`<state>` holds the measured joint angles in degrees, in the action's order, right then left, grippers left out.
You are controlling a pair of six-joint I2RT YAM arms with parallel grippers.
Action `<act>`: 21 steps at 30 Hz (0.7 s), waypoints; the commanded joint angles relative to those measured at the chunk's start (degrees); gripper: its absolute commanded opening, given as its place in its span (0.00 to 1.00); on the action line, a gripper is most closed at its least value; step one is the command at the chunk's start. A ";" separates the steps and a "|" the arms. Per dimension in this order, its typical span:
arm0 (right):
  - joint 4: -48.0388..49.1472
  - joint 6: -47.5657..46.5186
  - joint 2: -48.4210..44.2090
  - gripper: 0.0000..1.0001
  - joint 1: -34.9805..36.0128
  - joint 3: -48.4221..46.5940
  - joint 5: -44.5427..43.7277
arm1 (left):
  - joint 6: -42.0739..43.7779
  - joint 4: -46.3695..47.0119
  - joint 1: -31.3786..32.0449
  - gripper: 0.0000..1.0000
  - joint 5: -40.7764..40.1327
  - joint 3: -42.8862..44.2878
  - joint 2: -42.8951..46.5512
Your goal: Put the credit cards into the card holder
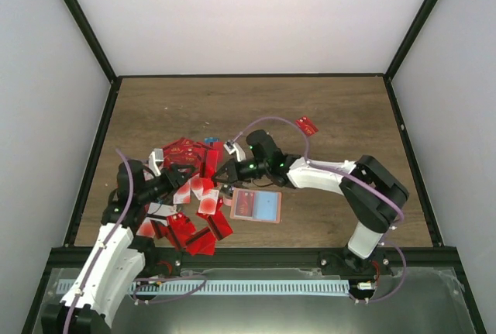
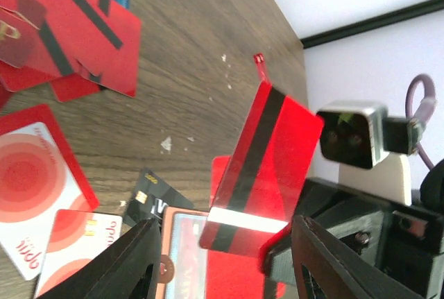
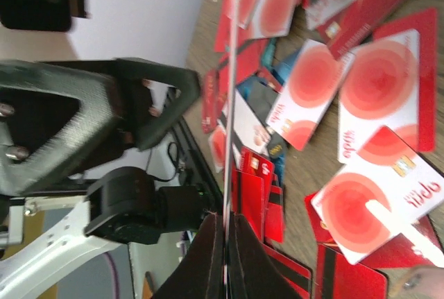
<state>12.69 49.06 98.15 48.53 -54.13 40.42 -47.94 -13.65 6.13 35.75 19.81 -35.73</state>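
Salmon-tan and lying open, the card holder (image 1: 256, 207) sits flat on the table (image 1: 333, 109) in the top view, just right of the heap of cards (image 1: 186, 198). Its inside shows pale blue and pink-red; whether a card lies in it I cannot tell. The left gripper (image 1: 190, 173) and right gripper (image 1: 228, 173) meet over the heap's right edge, just beside the holder's far left corner. Open wood runs across the far half and the right side of the table, with one stray card (image 1: 308, 125) well apart from the heap.

From the left wrist, the left gripper's fingers (image 2: 139, 257) stand apart, gripping nothing. Between them a red card (image 2: 267, 160) with a black stripe hangs tilted, pinched at its lower end by the right gripper. The holder's corner shows below it at the picture's bottom edge, a black card (image 2: 154, 198) just beside it. Beyond, open wood reaches the table's far edge.

From the right wrist, the right fingers are pressed together on the red card, seen edge-on as a thin line. Overlapping cards crowd the table to the right.
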 commanded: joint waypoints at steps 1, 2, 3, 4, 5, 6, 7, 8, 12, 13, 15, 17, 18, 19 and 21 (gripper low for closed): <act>4.28 0.70 -2.61 0.01 -1.95 -0.49 5.30 | -4.03 9.92 2.92 0.54 1.99 -2.53 0.64; 4.85 1.19 -2.61 0.01 -2.15 -0.60 5.84 | -4.88 11.85 3.79 0.54 2.18 -3.33 0.70; 5.50 1.66 -2.61 0.01 -2.28 -0.63 6.44 | -5.59 13.59 4.67 0.54 2.41 -3.94 0.78; 6.48 2.23 -2.53 0.01 -2.39 -0.67 6.88 | -6.39 15.91 5.33 0.53 2.66 -4.47 0.94; 7.20 2.73 -2.45 0.01 -2.46 -0.71 7.31 | -7.20 17.59 6.02 0.53 2.97 -5.04 1.11; 8.05 3.33 -2.42 0.01 -2.48 -0.71 7.86 | -7.79 19.16 6.56 0.52 3.23 -5.50 1.36; 9.24 3.95 -2.31 0.01 -2.58 -0.65 8.70 | -8.33 20.38 6.90 0.51 3.35 -5.92 1.58; 10.37 4.60 -2.31 0.01 -2.63 -0.49 9.31 | -8.77 21.24 7.30 0.51 3.48 -6.13 1.83; 14.56 7.42 -2.22 0.01 -2.96 0.07 11.07 | -9.42 22.26 7.92 0.47 3.39 -6.49 2.62; 15.34 7.90 -2.13 0.01 -3.00 0.10 11.34 | -9.41 22.30 8.00 0.45 3.44 -6.58 2.71; 16.42 8.68 -1.81 0.01 -3.01 0.09 11.76 | -9.73 22.43 8.02 0.39 3.50 -6.83 3.00; 17.27 9.15 -1.37 0.01 -3.09 -0.04 11.85 | -10.17 23.02 8.10 0.35 3.81 -7.18 3.32; 17.47 9.33 -1.05 0.01 -3.09 -0.24 11.81 | -10.44 23.20 8.11 0.34 3.95 -7.27 3.56; 17.65 9.66 -0.85 0.01 -3.09 -0.39 11.85 | -10.62 23.15 8.10 0.32 3.96 -7.37 3.90; 18.46 10.27 -0.11 0.01 -3.14 -0.81 11.79 | -10.73 22.51 8.19 0.31 4.08 -7.29 4.51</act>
<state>27.64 57.56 96.73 45.93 -54.13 50.96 -58.11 7.29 13.93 38.74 13.19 -32.58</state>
